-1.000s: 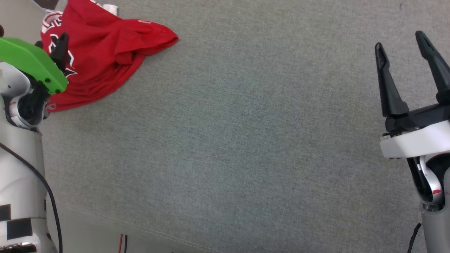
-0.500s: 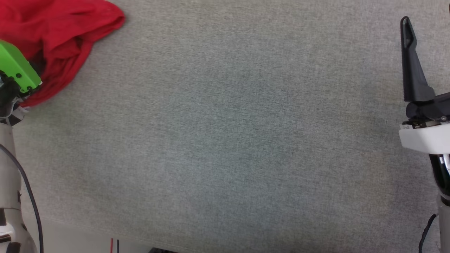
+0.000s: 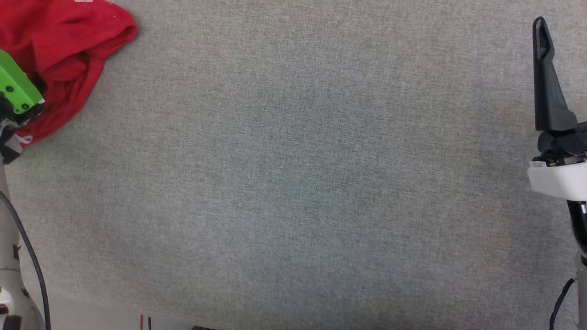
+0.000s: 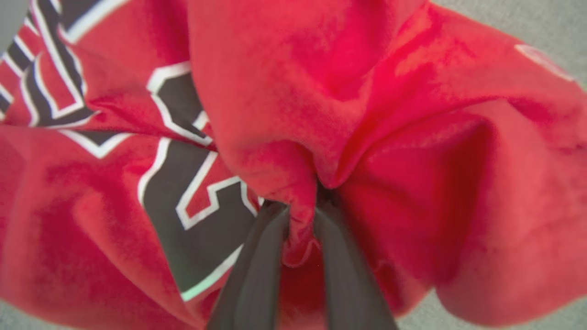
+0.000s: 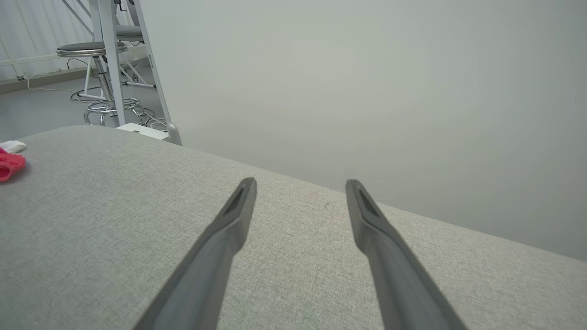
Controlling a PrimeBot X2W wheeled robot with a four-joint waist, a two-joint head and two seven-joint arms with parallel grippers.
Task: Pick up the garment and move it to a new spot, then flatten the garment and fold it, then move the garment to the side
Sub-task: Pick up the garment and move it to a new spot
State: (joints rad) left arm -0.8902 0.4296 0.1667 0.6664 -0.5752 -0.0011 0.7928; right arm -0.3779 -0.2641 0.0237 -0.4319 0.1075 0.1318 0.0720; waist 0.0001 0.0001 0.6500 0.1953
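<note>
Head view: the garment lies bunched at the far-left corner of the grey fabric surface, plain red folds only, partly cut by the frame edge. A green cover on the left wrist overlaps its near edge and hides the fingers there. Left wrist view supplies what the head view lacks: the left gripper has its 2 dark fingers drawn close together, pinching a raised fold of red cloth between them. Black figures outlined in white run across the cloth to the left of the fingers; the lettering is too crumpled to read. Grey surface shows at the corners of that view, beneath the cloth. Right wrist view: the right gripper has its 2 fingers spread wide, nothing between them, poised over bare grey surface and well apart from the garment, which appears as a small red scrap with a bit of white at the left edge. Past the surface's far edge stand a pale wall and a round stool. The head view catches just 1 finger of the right gripper at its right edge.
</note>
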